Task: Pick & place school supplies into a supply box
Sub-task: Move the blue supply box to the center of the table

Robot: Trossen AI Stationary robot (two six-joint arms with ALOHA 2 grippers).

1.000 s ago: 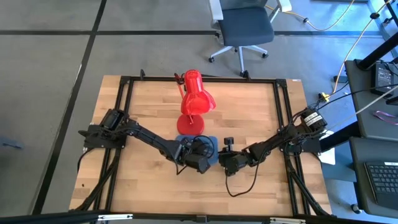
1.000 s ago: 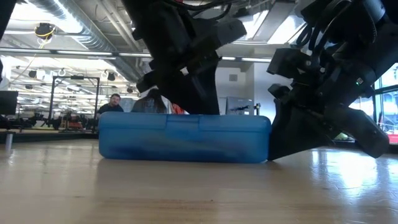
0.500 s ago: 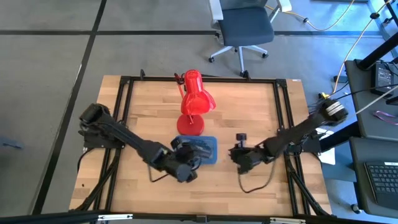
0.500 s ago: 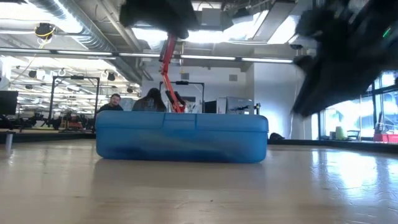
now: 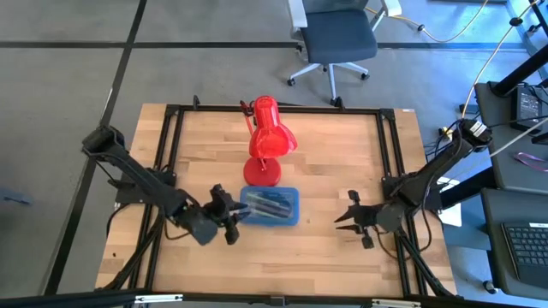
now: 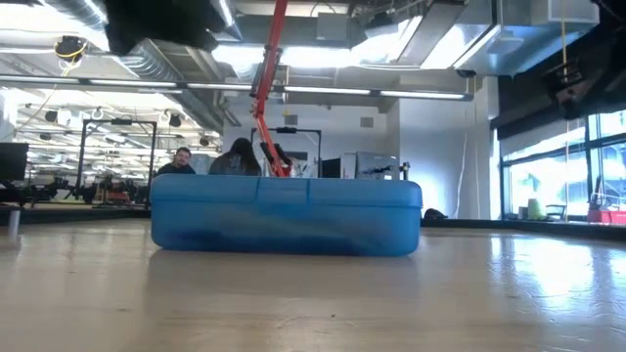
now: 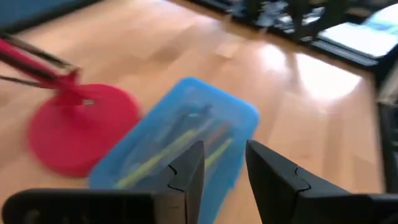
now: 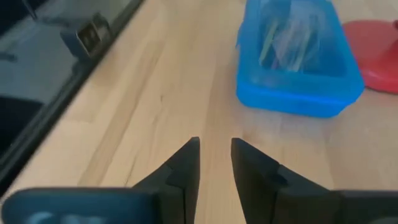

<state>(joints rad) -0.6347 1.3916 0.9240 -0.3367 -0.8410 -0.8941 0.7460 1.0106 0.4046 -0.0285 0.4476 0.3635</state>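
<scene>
The supply box point(image 5: 271, 206) is a blue translucent case. It lies shut and flat on the table just near of the red lamp's base, and also shows in the low view point(image 6: 284, 215). Thin pens and pencils, some yellow point(image 7: 163, 149), show through its lid point(image 8: 292, 43). I cannot make out scissors. My left gripper point(image 5: 229, 216) is open and hovers just left of the box, its fingers pointing at it point(image 7: 224, 168). My right gripper point(image 5: 349, 219) is slightly open, well right of the box and facing it point(image 8: 215, 158). Neither touches anything.
A big red desk lamp point(image 5: 267, 141) stands on its round base point(image 7: 84, 124) right behind the box, its head reaching toward the far edge. Bare wood lies between the box and my right gripper. A black frame rail point(image 5: 392, 162) runs along the table's sides. People sit in the room beyond point(image 6: 181, 161).
Both grippers were at the box a second ago and have drawn away from it. The left one has gone toward the table's left edge, the right one toward the right edge. Both have risen toward the top of the low view. The box stays shut where it was.
</scene>
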